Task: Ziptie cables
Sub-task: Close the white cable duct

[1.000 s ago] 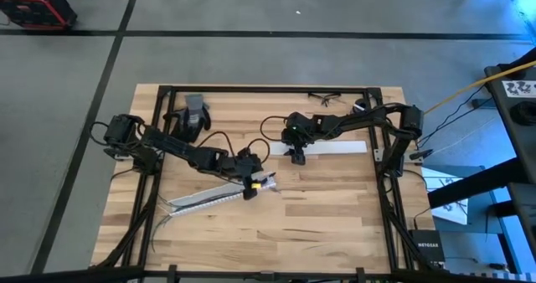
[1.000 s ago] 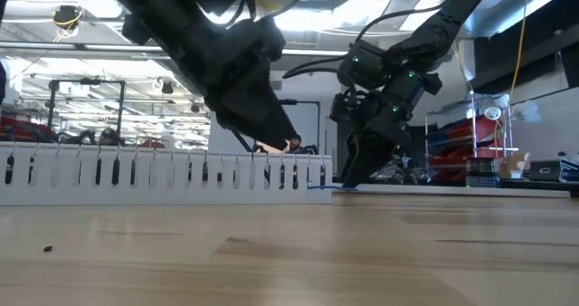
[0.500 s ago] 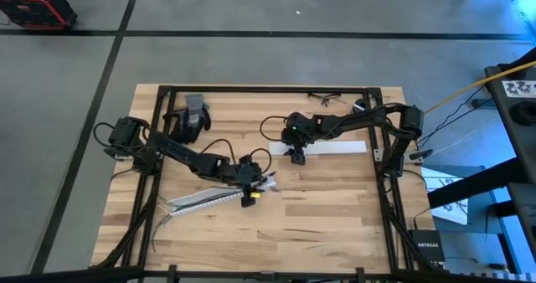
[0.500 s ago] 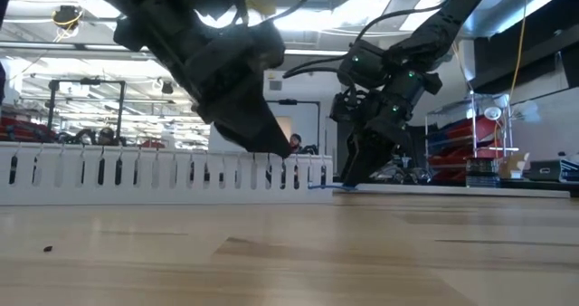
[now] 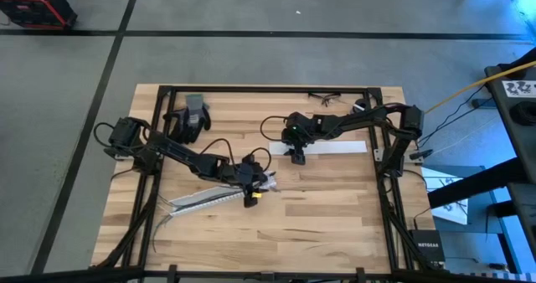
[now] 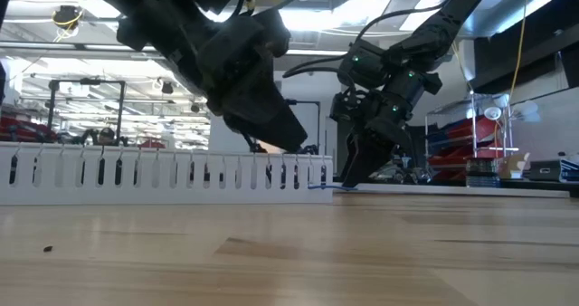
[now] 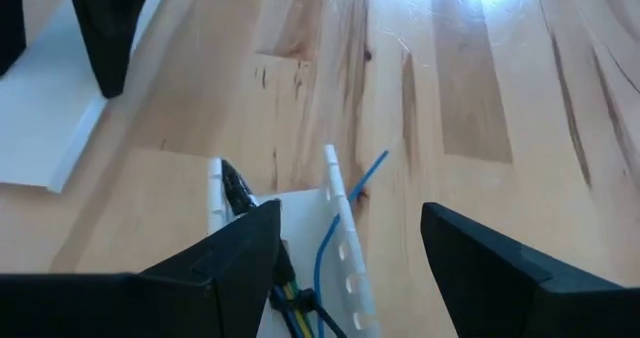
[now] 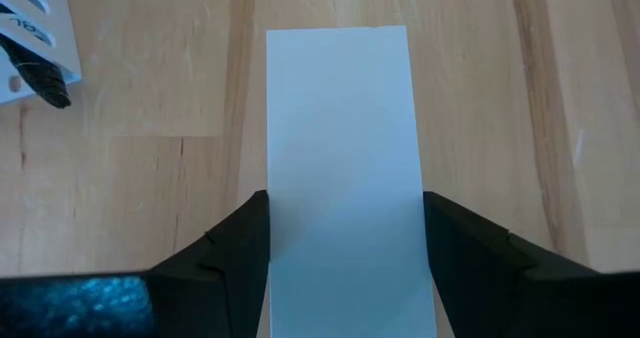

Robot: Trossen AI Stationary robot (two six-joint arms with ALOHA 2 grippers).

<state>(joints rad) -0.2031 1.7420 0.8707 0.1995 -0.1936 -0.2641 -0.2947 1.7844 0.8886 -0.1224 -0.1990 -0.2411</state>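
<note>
Pincer of the left arm [image 5: 251,191] hangs low over the end of a long white slotted channel [image 5: 201,199] that lies slantwise on the wooden counter [image 5: 335,216]. From above, only dark arm links and a small yellow spot show there. The left wrist view fills in the rest: its two dark fingers [image 7: 230,268] stand spread apart with nothing between them, and below them the open channel end holds the cables [image 7: 290,298], a thin blue wire and dark strands, the blue tip poking out onto the wood.

Right pincer [image 5: 296,156] is at the end of a flat white strip [image 5: 335,147] farther back on the counter. Its wrist view shows the fingers [image 8: 230,248] set against both long edges of the strip [image 8: 340,168], gripping it across its width.

At table height, the channel [image 6: 163,175] appears as a row of white teeth, with the left pincer [image 6: 289,143] coming down behind its end and the right arm just beyond. A little blue wire shows at the channel end.

Only the overhead view shows a dark glove [image 5: 193,115] and safety glasses [image 5: 322,99] near the far edge.
</note>
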